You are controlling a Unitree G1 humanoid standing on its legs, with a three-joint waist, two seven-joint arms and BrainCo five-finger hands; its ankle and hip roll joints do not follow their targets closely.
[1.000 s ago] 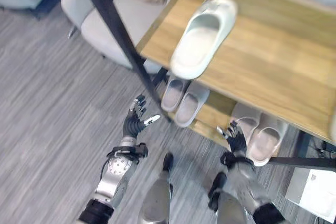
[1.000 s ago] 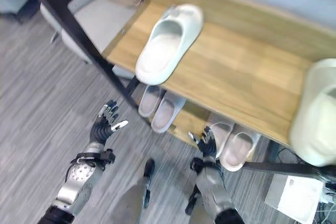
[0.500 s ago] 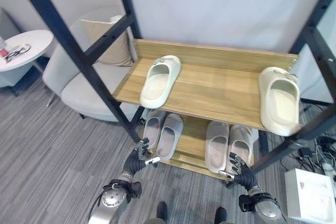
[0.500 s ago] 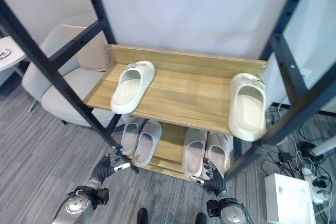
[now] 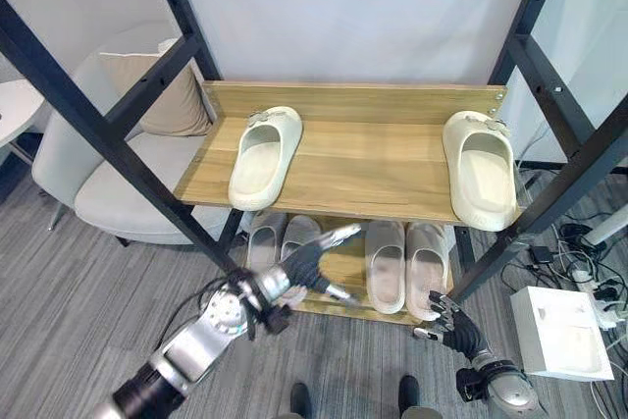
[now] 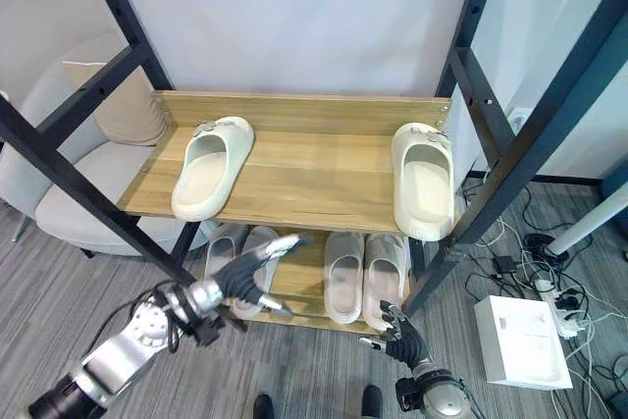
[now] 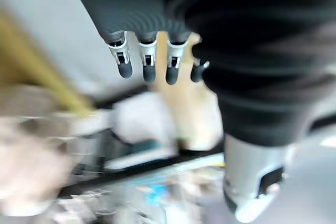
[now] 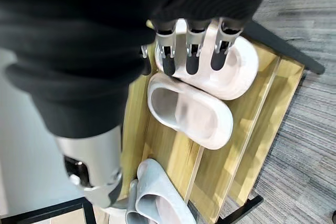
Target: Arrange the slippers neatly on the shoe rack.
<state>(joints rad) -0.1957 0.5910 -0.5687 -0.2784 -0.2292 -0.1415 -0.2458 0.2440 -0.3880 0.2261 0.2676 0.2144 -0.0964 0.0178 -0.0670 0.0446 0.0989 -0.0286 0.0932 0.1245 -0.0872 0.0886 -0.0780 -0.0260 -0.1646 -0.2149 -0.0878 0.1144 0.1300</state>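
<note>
Since half a second ago the left hand (image 5: 299,267) has moved right and slightly up to just below the shelf's front lip, fingers now spread straight and empty. The shoe rack (image 5: 373,159) fills mid-frame; on its upper shelf the two pale slippers lie well apart, toes toward the wall: left slipper (image 5: 263,142) at centre-left, angled slightly, right slipper (image 5: 481,166) at the far right, heel over the front lip. The left hand sits below the left slipper and nearer it. Low at lower right, the right hand (image 6: 400,336) hangs with relaxed, empty fingers, nearer the right slipper.
</note>
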